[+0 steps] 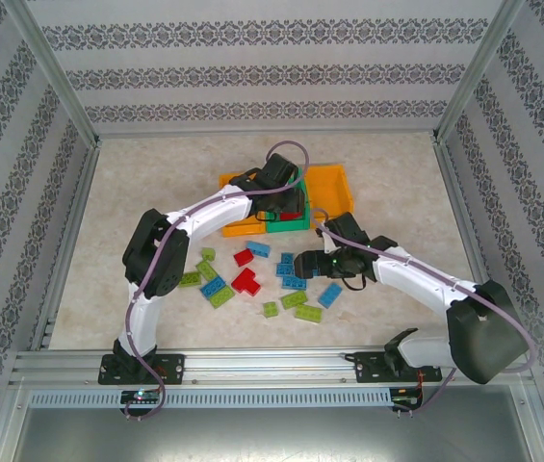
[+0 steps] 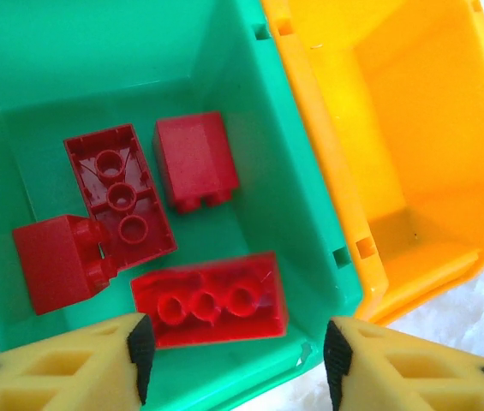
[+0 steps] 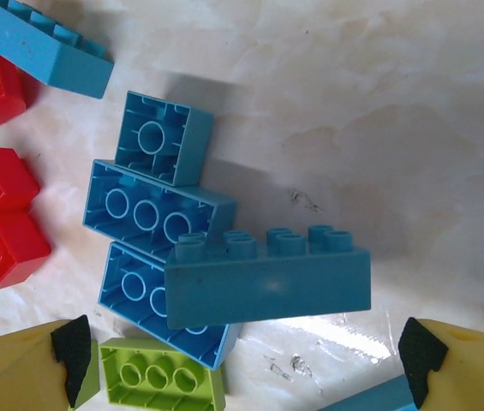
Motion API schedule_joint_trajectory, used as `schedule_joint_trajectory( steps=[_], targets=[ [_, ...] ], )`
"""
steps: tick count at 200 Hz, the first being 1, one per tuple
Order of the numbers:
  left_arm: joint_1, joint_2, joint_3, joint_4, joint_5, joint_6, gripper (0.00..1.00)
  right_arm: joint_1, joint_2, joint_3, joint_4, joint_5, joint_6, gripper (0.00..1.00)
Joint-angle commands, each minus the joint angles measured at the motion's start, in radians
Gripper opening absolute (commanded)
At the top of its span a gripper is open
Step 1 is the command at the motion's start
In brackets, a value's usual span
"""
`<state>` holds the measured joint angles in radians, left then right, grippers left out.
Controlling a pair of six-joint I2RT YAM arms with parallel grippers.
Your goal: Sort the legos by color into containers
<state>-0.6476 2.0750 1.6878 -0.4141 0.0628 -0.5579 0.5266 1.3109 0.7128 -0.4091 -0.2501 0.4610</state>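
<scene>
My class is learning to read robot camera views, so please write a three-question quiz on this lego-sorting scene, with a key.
1. True or false: in the left wrist view, the green plastic bin holds only red studded plastic bricks.
2. Multiple choice: the open right gripper hovers over a cluster of bricks of which colour? A red, B blue, C orange.
3. Fill in: the number of red bricks lying in the green bin is ____.

Key
1. True.
2. B, the blue studded plastic bricks.
3. Four.
</scene>
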Motion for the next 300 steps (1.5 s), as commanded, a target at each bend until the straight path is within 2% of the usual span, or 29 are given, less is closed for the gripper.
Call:
schedule_joint_trajectory(
  steps=[1,50,89,130,153,183,210,233,257,300],
  targets=[
    [-0.001,-0.052,-0.023,-0.01,0.011,-0.008,0.62,0.004,0.033,0.0,0.025,-0.014,-0.005,0.97],
    [0.0,-0.139,-0.123,0.028,0.005,-0.016,0.66,-0.004,0.1,0.01,0.053,-0.002,0.002,0.97],
    [0.0,-0.192,-0.182,0.038,-0.013,-0.013,0.66,-0.011,0.147,0.022,0.083,-0.01,0.014,0.93],
    [0.0,-0.213,-0.215,0.035,-0.029,-0.015,0.67,-0.013,0.145,0.019,0.093,0.002,0.032,0.84],
    [0.0,-0.223,-0.238,0.047,-0.028,-0.023,0.67,-0.019,0.132,0.01,0.093,0.026,0.042,0.75],
    [0.0,-0.239,-0.256,0.043,-0.04,-0.025,0.66,-0.021,0.111,0.007,0.092,0.026,0.052,0.69],
    [0.0,-0.273,-0.279,0.034,-0.065,-0.018,0.67,-0.026,0.066,0.018,0.074,0.041,0.059,0.68],
    [0.0,-0.317,-0.319,0.023,-0.082,-0.01,0.67,-0.052,0.019,0.064,0.025,0.074,0.04,0.67],
    [0.0,-0.383,-0.395,0.007,-0.118,-0.026,0.67,-0.132,0.011,0.144,-0.017,0.112,-0.001,0.67],
    [0.0,-0.517,-0.574,0.015,-0.137,-0.118,0.71,-0.22,0.166,0.386,-0.062,0.176,-0.096,0.66]
  ],
)
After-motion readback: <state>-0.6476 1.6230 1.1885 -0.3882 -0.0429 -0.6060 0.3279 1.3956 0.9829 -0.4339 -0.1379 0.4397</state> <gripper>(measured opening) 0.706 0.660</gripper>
